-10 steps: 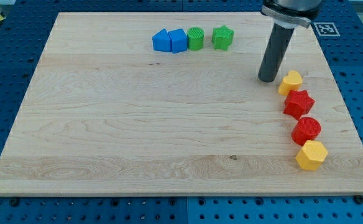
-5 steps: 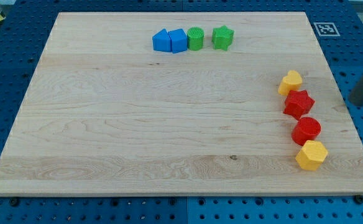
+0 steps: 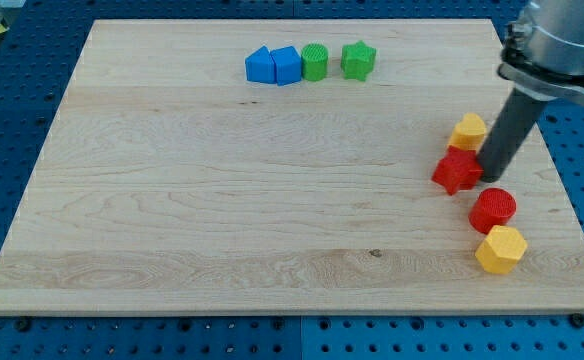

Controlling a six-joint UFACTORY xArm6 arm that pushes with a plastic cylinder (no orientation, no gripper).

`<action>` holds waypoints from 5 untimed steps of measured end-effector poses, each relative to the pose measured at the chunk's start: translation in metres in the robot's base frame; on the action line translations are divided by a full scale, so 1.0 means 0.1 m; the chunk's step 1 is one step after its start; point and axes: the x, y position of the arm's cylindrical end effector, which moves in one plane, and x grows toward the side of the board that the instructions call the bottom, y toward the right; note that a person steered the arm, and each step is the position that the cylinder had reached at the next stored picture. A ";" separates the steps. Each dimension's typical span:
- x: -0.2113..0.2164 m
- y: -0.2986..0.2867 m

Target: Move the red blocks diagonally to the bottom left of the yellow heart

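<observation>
The yellow heart point(image 3: 468, 131) lies near the board's right side. A red star-shaped block point(image 3: 456, 171) sits just below and left of it, touching or nearly touching it. My tip point(image 3: 493, 180) stands right against the red star's right side, below the heart. A red cylinder point(image 3: 493, 210) lies just below my tip, apart from the star. A yellow hexagon point(image 3: 501, 250) sits below the red cylinder, touching it.
Two blue blocks point(image 3: 273, 66), a green cylinder point(image 3: 315, 62) and a green star point(image 3: 358, 60) line up near the view's top. The wooden board point(image 3: 222, 200) ends close to the right of the red and yellow blocks.
My tip went from left of the heart, out past the right edge, and back in to the red star's right side. The red star has slid left by about half a block's width.
</observation>
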 end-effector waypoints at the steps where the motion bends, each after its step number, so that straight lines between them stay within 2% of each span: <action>1: 0.00 -0.30; 3: 0.00 -1.05; 4: 0.00 -1.23; 5: 0.00 -1.01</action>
